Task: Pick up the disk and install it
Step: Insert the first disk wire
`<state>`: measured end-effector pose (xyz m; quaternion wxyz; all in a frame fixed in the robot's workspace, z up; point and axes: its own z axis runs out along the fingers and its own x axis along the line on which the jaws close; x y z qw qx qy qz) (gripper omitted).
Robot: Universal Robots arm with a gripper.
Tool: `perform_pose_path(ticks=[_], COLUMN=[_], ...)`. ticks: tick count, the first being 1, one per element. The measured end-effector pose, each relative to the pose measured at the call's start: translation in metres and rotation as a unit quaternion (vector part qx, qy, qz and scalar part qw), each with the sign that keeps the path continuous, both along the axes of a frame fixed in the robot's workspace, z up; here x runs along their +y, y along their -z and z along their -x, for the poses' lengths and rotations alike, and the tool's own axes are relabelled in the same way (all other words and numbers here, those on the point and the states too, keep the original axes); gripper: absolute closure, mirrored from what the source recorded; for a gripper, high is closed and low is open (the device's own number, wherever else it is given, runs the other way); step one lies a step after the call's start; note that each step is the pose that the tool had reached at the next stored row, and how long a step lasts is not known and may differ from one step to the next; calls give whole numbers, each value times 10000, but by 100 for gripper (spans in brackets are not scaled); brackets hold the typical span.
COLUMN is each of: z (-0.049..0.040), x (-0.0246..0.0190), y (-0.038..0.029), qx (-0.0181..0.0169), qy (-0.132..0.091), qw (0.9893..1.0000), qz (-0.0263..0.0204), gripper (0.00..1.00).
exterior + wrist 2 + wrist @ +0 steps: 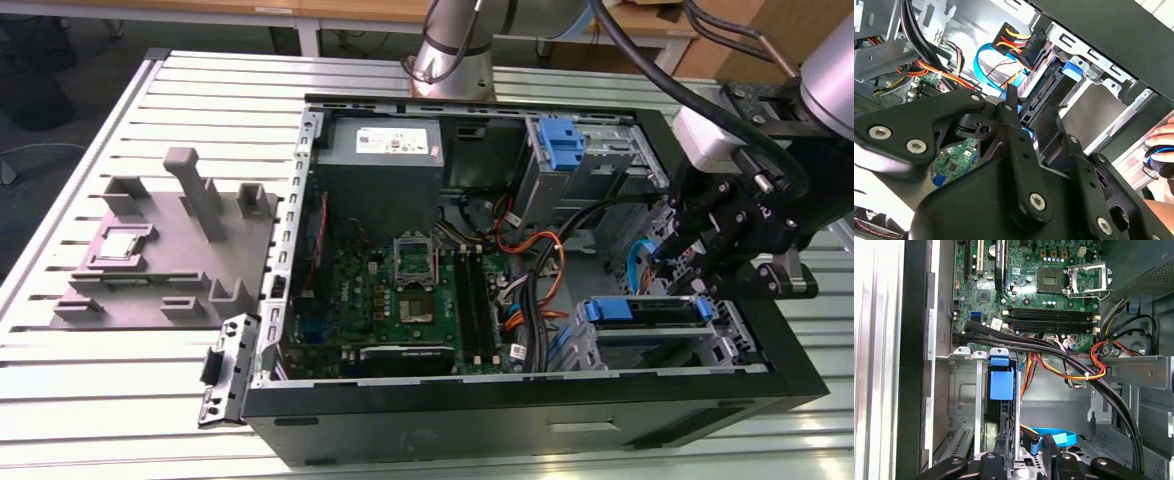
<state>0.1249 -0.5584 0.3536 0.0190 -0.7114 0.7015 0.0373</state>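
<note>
The disk, in its blue carrier, sits in the drive cage at the case's front corner on the exterior view's right. In the first wrist view the disk stands edge-on between the cage's metal rails, blue tab facing the camera. My gripper hangs just over the cage. Its black fingers straddle the disk's near end, one against it and the other a gap away, so the gripper looks open. In the second wrist view the disk's connector end lies just beyond the gripper.
The open black computer case lies on a slatted table. Inside are the motherboard, a grey power-supply box, a bare blue bracket and loose cables beside the cage. A grey fixture stands left. A hand rests outside the case.
</note>
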Motion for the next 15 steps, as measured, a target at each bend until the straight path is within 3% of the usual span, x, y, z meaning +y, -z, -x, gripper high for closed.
perform_pose_path(ticks=[8,9,10,15], z=[0,0,0,0], x=[0,0,0,0], y=[3,3,3,5], qx=[0,0,0,0], qy=[0,0,0,0], qw=[10000,10000,10000,10000], qz=[0,-1,-1,-1], gripper=[59,65,65,84])
